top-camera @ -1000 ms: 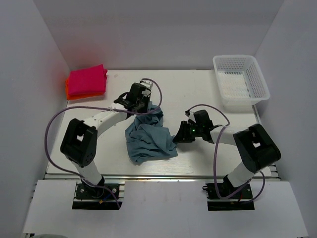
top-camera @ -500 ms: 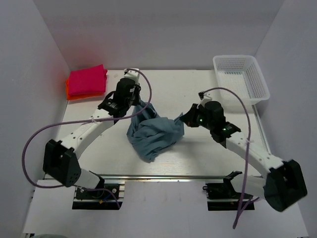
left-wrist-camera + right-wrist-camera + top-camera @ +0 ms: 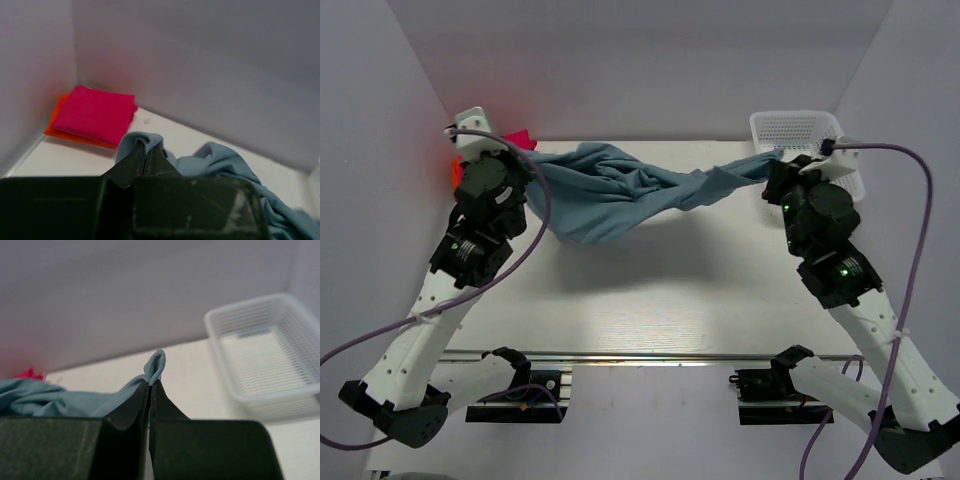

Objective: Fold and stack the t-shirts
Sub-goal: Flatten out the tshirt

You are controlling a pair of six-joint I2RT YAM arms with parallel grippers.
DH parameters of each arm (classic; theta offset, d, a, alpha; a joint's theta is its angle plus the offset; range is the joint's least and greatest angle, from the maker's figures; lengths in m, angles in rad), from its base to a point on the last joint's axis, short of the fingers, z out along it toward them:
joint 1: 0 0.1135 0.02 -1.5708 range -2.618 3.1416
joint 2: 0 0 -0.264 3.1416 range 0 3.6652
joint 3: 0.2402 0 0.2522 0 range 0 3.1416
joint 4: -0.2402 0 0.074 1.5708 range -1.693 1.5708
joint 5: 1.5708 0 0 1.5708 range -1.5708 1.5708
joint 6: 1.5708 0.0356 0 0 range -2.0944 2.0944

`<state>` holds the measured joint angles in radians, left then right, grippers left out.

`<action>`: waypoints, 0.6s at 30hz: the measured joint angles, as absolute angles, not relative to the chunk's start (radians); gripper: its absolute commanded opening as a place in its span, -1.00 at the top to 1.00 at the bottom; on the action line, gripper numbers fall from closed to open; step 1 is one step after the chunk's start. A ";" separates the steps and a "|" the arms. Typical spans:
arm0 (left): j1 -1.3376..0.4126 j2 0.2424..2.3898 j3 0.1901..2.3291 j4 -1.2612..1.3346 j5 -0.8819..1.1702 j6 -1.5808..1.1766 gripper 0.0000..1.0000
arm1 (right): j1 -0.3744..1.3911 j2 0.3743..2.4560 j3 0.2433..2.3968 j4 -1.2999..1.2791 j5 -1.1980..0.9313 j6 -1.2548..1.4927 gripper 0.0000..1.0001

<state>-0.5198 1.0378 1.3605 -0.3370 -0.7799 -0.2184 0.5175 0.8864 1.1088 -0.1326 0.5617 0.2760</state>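
The teal-blue t-shirt (image 3: pixel 620 190) hangs stretched in the air between both arms, sagging in the middle above the table. My left gripper (image 3: pixel 523 160) is shut on its left end; in the left wrist view the cloth (image 3: pixel 145 142) is pinched at the fingertips (image 3: pixel 145 150). My right gripper (image 3: pixel 775 163) is shut on its right end, with a fold of cloth (image 3: pixel 156 365) poking above the gripper (image 3: pixel 150 385). The folded magenta-pink t-shirt (image 3: pixel 95 112) lies on the orange-red t-shirt (image 3: pixel 57 131) in the far left corner, mostly hidden behind the left arm in the top view.
A white mesh basket (image 3: pixel 825 130) stands at the far right, close behind my right gripper; it also shows in the right wrist view (image 3: pixel 265 365). Walls close in the table at the left, back and right.
Both arms have risen and spread apart, lifting the teal-blue shirt off the table from a crumpled heap into a stretched span. The left gripper went to the far left, the right to the basket.
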 measured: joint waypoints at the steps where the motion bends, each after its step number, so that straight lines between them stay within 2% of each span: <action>1: -0.520 1.028 1.367 -0.338 -0.803 -0.218 1.00 | 0.517 0.875 1.133 -0.131 0.603 0.255 1.00; 9: -0.520 0.921 1.425 -0.399 -1.096 -0.221 1.00 | 0.517 0.759 1.261 -0.046 0.889 0.024 1.00; 18: -0.528 0.859 1.503 -0.420 -1.146 -0.209 1.00 | 0.519 0.709 1.400 0.025 0.935 -0.126 1.00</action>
